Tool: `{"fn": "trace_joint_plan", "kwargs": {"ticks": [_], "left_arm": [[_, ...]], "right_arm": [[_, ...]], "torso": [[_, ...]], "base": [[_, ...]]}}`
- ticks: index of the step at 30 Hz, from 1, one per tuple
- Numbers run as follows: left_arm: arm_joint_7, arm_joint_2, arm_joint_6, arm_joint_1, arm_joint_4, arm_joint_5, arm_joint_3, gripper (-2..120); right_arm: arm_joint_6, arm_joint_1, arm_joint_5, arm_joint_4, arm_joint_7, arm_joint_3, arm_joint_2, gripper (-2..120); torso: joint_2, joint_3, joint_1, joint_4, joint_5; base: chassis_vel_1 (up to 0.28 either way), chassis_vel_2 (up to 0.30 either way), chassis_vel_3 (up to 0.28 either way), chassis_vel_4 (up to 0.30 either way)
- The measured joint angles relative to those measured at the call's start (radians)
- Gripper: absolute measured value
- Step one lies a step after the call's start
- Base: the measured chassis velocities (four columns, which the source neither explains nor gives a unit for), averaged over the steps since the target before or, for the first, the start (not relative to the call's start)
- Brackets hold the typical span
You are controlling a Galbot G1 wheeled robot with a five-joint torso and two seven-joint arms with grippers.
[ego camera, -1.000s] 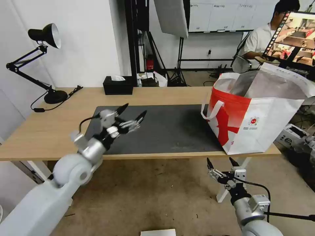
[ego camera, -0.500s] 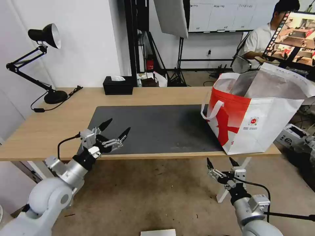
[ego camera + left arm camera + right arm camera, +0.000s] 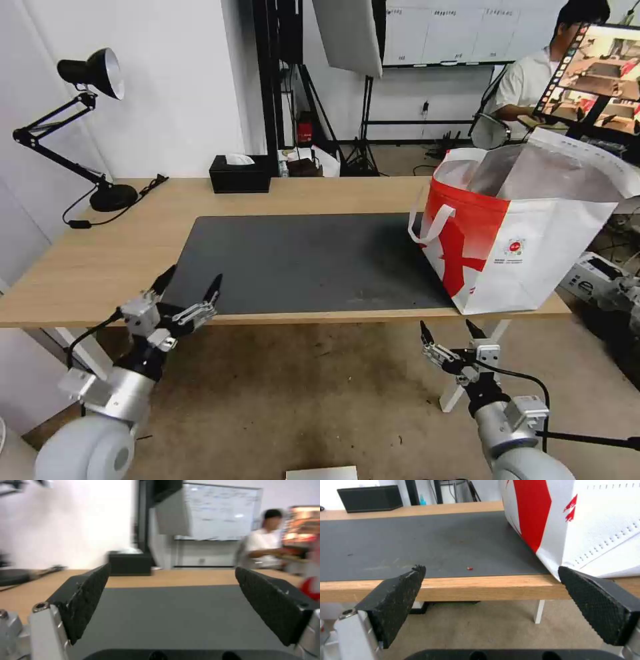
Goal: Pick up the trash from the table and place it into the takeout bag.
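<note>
The takeout bag (image 3: 527, 233) stands open on the right end of the table (image 3: 100, 260), its base partly on the dark grey mat (image 3: 300, 260). The trash is out of view; a tiny red speck (image 3: 469, 568) lies on the mat near the front edge. My left gripper (image 3: 193, 277) hangs open at the mat's near left corner, well above the table top, holding nothing. My right gripper (image 3: 447, 327) is open and low, in front of the table edge below the bag. The bag's (image 3: 586, 522) red-and-white side stands close to the right gripper (image 3: 490, 568).
A black tissue box (image 3: 240, 173) sits at the table's back edge. A black desk lamp (image 3: 110, 197) with its cable stands at the back left. Behind the table are stands and cables; boxes lie on the floor at the right.
My left arm has drawn back from above the mat and dropped a little, still well above the table's near edge, staying open. The right arm and the bag have not moved.
</note>
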Motion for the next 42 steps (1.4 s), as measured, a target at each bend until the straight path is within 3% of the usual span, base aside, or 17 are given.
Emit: {"fn": "trace_joint_plan", "kwargs": {"ticks": [5, 9, 22, 42], "left_arm": [[-0.087, -0.05, -0.024, 0.05, 0.001, 0.048, -0.002, 100], [-0.102, -0.065, -0.033, 0.073, 0.011, 0.061, 0.0, 100], [-0.1, -0.088, -0.044, 0.145, 0.036, 0.07, -0.01, 100], [-0.092, -0.098, -0.057, 0.155, 0.05, 0.069, -0.006, 100]], "right_arm": [[0.0, 0.0, 0.0, 0.0, 0.0, 0.0, 0.0, 100], [0.0, 0.0, 0.0, 0.0, 0.0, 0.0, 0.0, 100], [0.0, 0.0, 0.0, 0.0, 0.0, 0.0, 0.0, 100], [0.0, 0.0, 0.0, 0.0, 0.0, 0.0, 0.0, 100]], "torso": [[0.0, 0.0, 0.0, -0.0001, 0.0], [0.0, 0.0, 0.0, 0.0, 0.0], [0.0, 0.0, 0.0, 0.0, 0.0], [0.0, 0.0, 0.0, 0.0, 0.0]], "base": [[0.0, 0.0, 0.0, 0.0], [0.0, 0.0, 0.0, 0.0], [0.0, 0.0, 0.0, 0.0], [0.0, 0.0, 0.0, 0.0]]}}
